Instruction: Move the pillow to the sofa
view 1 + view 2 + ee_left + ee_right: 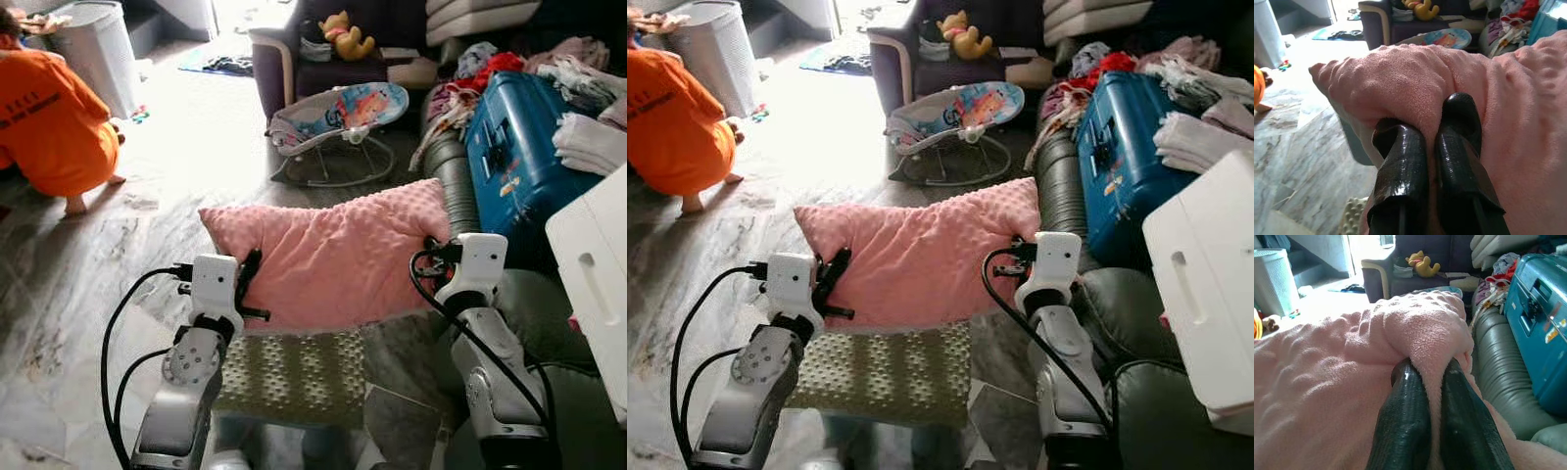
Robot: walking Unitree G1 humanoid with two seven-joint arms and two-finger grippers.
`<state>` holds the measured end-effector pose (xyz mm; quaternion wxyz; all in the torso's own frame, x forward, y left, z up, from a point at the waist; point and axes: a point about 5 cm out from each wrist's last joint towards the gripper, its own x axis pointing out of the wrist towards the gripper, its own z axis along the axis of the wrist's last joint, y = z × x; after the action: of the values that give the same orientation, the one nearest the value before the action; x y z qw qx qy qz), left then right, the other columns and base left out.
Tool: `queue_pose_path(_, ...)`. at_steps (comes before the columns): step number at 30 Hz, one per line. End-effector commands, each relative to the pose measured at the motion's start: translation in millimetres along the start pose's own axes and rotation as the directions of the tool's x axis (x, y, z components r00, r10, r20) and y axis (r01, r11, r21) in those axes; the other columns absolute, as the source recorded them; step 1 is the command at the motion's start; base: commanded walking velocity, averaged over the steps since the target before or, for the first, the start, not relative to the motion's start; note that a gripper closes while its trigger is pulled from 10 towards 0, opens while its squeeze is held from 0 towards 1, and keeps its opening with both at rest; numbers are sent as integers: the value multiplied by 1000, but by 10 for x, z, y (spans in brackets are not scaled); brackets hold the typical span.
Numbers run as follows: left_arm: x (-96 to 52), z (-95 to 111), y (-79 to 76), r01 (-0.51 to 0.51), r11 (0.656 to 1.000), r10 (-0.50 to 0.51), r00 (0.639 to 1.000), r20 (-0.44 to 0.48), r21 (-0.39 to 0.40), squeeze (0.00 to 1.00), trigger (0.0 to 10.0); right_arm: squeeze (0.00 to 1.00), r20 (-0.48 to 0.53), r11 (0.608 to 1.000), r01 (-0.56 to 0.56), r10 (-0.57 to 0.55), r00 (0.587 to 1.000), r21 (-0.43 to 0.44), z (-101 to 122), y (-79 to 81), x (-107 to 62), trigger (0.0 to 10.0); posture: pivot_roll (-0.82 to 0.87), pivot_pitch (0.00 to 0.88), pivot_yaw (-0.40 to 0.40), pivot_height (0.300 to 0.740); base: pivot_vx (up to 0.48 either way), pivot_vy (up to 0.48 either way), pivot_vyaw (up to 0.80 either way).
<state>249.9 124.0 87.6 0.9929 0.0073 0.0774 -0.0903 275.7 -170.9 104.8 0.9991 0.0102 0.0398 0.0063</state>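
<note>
A pink dotted pillow (333, 255) hangs in the air before me, held at both ends. My left gripper (250, 284) is shut on its left edge; the left wrist view has both black fingers (1400, 166) pinching the pink fabric (1400, 83). At the pillow's right end my right gripper (431, 245) is shut on it, and in the right wrist view a fold of fabric (1425, 338) is squeezed between the fingers (1405, 416). The grey-green sofa (460, 186) runs along the right, its armrest just beyond the pillow.
A cream dotted cushion (294, 377) lies below the pillow. A blue suitcase (519, 157), piled clothes (588, 88) and a white box (593, 274) crowd the sofa. A baby bouncer (338, 122) stands ahead. A person in orange (49, 117) crouches at far left on the marble floor.
</note>
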Motion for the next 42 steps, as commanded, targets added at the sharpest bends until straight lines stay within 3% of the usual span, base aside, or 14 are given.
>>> queue_pose_path(1, -1, 57, -6, 11, 1000, -11, 1000, 18, 5, 0, 10000, 0, 34, 1000, -19, 20, 999, -16, 73, 43, 27, 10000, -51, 0, -3, 740, 0, 428, 0)
queue_pose_path(10, -3, 58, -27, 27, 1000, -27, 1000, 11, 4, 0, 10000, 0, 34, 1000, 9, -9, 999, -15, 65, 8, 26, 10000, -50, 0, -5, 740, 0, 128, 0)
queue_pose_path(42, -20, 55, -40, 55, 998, -55, 998, -4, 27, 0, 10000, 0, 11, 999, 52, -52, 999, -13, -25, -11, 41, 10000, -39, 0, 4, 740, 0, 480, 0)
